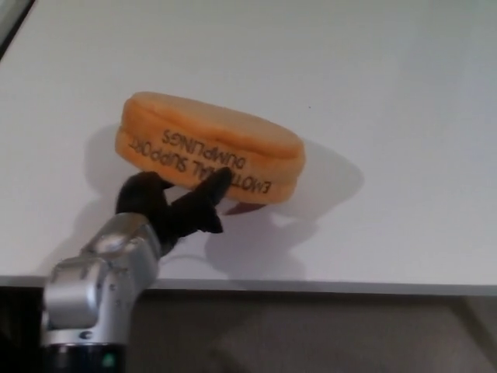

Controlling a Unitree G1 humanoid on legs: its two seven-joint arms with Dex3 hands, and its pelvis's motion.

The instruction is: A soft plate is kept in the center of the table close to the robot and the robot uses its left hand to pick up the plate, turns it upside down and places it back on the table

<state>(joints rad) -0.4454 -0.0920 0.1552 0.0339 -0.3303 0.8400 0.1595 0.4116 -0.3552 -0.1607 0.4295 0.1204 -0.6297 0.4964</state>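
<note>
The soft orange plate (208,146) is a thick round cushion with upside-down black lettering on its near rim. It is lifted off the white table (373,93) and held tilted, with a shadow beneath it. My left hand (172,206) grips it from below at the near rim, a black finger pressed against the lettering. The silver forearm (97,284) rises from the bottom left. My right hand does not show in the head view.
The table's front edge (326,285) runs across the bottom of the picture, with dark floor below it. A dark strip (9,22) marks the table's far left corner.
</note>
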